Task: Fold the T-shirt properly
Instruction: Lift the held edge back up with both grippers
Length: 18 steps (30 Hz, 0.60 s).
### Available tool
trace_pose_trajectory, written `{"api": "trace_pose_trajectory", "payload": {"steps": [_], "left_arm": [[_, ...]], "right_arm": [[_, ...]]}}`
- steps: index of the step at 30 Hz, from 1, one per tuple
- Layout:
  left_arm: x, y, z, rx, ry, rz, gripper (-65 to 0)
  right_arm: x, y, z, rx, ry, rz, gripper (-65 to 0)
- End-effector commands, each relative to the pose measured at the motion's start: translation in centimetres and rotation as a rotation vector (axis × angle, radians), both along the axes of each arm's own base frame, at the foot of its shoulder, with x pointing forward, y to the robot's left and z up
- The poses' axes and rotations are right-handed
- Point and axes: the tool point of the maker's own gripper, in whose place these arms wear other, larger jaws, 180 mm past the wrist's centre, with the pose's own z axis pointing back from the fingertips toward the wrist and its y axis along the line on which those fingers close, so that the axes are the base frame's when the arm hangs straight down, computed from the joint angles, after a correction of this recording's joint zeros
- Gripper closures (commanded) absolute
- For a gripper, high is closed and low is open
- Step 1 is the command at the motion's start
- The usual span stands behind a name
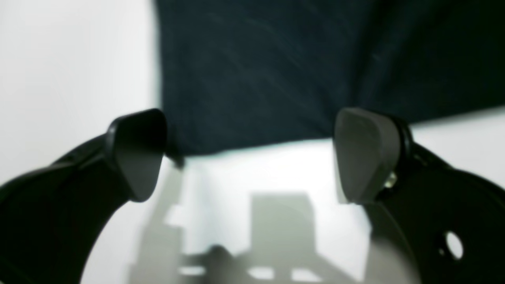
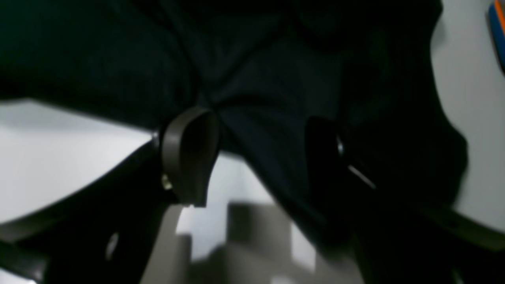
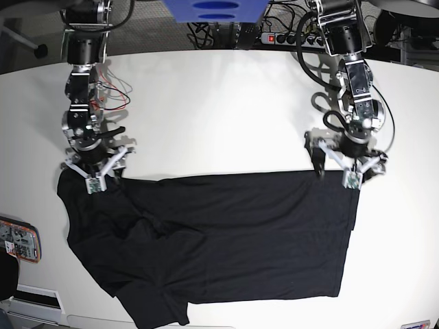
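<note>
Straddling the near edge of a black T-shirt point(image 3: 264, 240), a two-armed robot works above a white table point(image 3: 212, 110), its left gripper point(image 1: 250, 156) and right gripper point(image 2: 260, 161) each poised over one end of the garment. The left wrist view shows the left jaws spread wide, with the shirt's edge running across the space between the fingers and a corner of the cloth beside one of them. The right wrist view, dark and soft in focus, shows the right jaws parted as well, creased cloth reaching through the space between them; whether either finger touches the fabric cannot be told.

In the base view the shirt fills much of the lower half of the tabletop, stretching from beneath the right arm across to beneath the left. The portion on the left arm's side lies fairly smooth, with a squared corner at the bottom, while the portion on the right arm's side is rumpled, ridged with folds and trailing a tapered section toward the bottom of the view. Red wires point(image 3: 110, 92) loop beside the right arm. An orange-edged panel point(image 3: 19, 240) sits at the table's side near the shirt, and a blue object point(image 3: 219, 10) shows at the top.
</note>
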Motion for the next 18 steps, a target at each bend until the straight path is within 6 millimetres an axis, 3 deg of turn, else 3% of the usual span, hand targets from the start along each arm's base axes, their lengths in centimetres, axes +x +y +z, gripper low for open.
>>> {"api": "trace_pose_trajectory", "payload": {"steps": [1, 3, 5, 11, 15, 18], "left_arm": [[2.6, -0.2, 4.3, 0.008, -0.139, -0.006, -65.0], [3.4, -0.2, 6.2, 0.026, -0.173, -0.004, -65.0], [4.0, 0.2, 6.9, 0.044, -0.133, 0.016, -65.0], [5.7, 1.1, 7.5, 0.052, -0.001, 0.073, -65.0], [5.9, 1.2, 6.5, 0.047, 0.087, 0.086, -65.0], [6.1, -0.4, 4.3, 0.057, 0.154, 0.031, -65.0]], "right_arm": [[0.4, -1.5, 1.3, -0.057, 0.008, -0.019, -37.3], [2.6, -1.4, 4.6, -0.078, -0.046, -0.019, -37.3], [4.2, -1.5, 6.7, -0.089, -0.069, -0.030, -37.3], [6.3, -1.2, 8.5, -0.092, -0.057, -0.003, -37.3], [9.4, -1.3, 11.5, -0.085, -0.115, -0.016, -37.3], [10.3, -1.6, 11.2, -0.071, -0.104, -0.024, -37.3]]}}
